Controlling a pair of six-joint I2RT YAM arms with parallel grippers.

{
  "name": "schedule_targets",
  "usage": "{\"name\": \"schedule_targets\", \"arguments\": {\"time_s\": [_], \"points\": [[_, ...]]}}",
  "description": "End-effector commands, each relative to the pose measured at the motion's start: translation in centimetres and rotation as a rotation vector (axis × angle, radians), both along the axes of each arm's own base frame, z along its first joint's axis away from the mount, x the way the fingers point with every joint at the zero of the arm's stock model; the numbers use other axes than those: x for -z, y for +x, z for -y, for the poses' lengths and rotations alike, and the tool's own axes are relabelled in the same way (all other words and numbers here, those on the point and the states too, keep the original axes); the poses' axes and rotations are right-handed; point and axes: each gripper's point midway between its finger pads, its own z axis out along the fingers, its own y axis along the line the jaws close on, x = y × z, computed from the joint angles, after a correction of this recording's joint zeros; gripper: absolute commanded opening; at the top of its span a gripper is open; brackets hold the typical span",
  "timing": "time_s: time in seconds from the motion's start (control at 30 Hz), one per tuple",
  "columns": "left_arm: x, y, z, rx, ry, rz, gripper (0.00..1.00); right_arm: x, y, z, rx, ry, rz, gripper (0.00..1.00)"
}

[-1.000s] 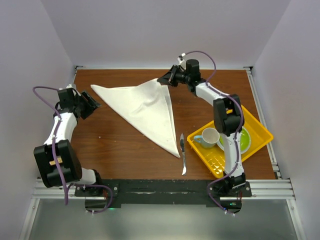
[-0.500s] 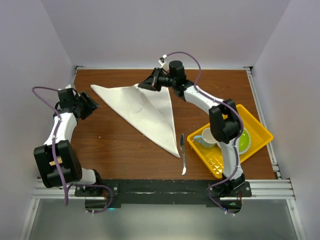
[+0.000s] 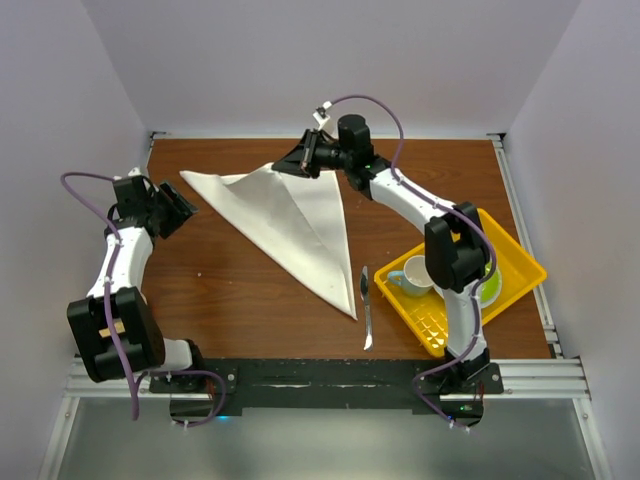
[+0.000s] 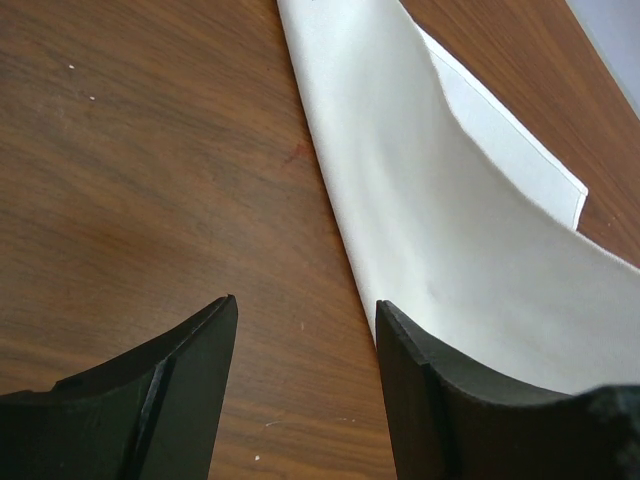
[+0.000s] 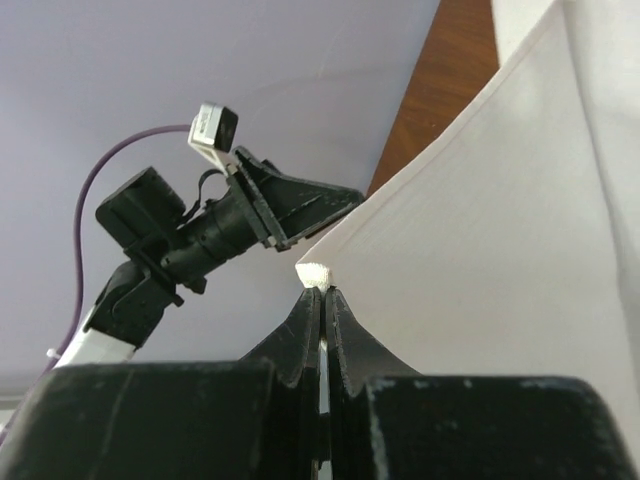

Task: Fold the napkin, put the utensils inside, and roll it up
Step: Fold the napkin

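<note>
Top external view, right gripper [image 3: 284,165] clamped on napkin [image 3: 290,222] corner by tabletop's [image 3: 230,300] far edge, left gripper [image 3: 186,206] apart just beside napkin's left tip

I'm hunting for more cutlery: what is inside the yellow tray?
A white cup and a green plate sit in the yellow tray. The right arm crosses over it, hiding part of the plate and the tray floor beneath. Nothing else shows.

- Bare table [image 4: 130,150] lies open ahead of the left gripper [image 4: 305,305], while the napkin [image 4: 440,230] edge crowds one spread finger.
- The back wall [image 3: 330,70] stands close beyond the right gripper [image 3: 286,165], with draped napkin below it.
- Knife [image 3: 366,305] and tray [image 3: 428,322] sit well nearward, apart from it.
</note>
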Motion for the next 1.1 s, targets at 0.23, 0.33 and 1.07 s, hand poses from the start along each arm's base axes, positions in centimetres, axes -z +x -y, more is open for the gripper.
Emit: {"name": "schedule_targets", "arguments": {"time_s": [0.23,0.33,1.07], "points": [[-1.9,0.4,0.1,0.021,0.023,0.058,0.62,2.1,5.9,2.7,0.067,-0.042,0.053,0.0],[-1.7,0.4,0.2,0.023,0.023,0.057,0.62,2.4,7.2,3.6,0.086,-0.051,0.059,0.0],[-0.8,0.5,0.3,0.024,0.007,0.044,0.62,6.9,13.1,9.0,0.198,-0.104,0.055,0.0]]}}
